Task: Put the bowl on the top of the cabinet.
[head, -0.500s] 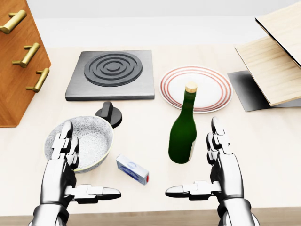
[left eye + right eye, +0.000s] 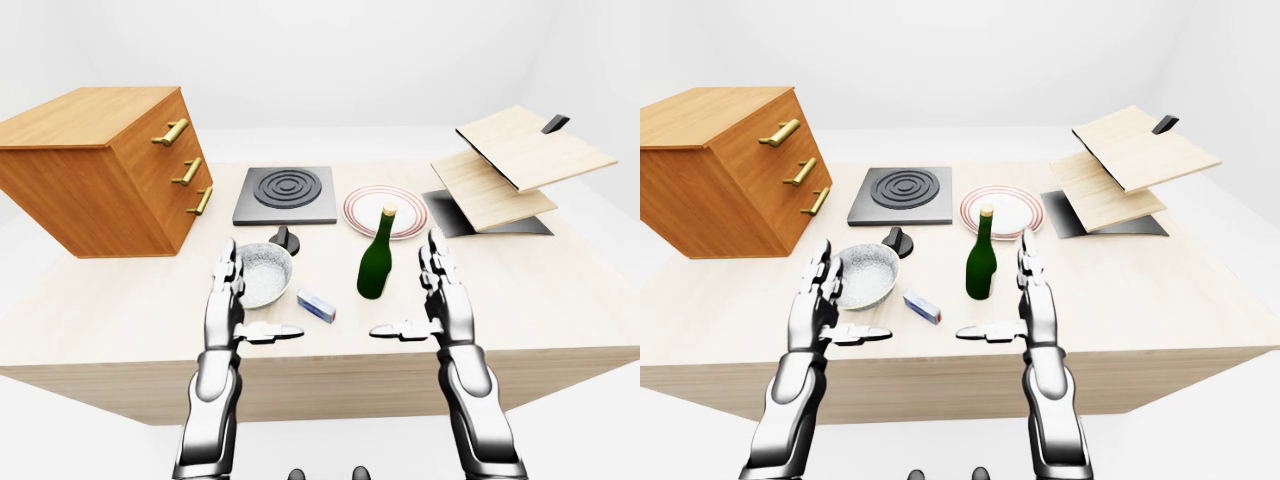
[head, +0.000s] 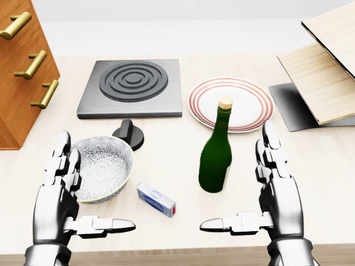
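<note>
While our left hand and right hand hover with fingers spread, we see the bowl on the table, just right of our left hand, near the cabinet

On your worktop, a green bottle stands upright just below the striped plate. A hob lies left of that plate, with a black knob below it and a small blue box lower still.
</note>
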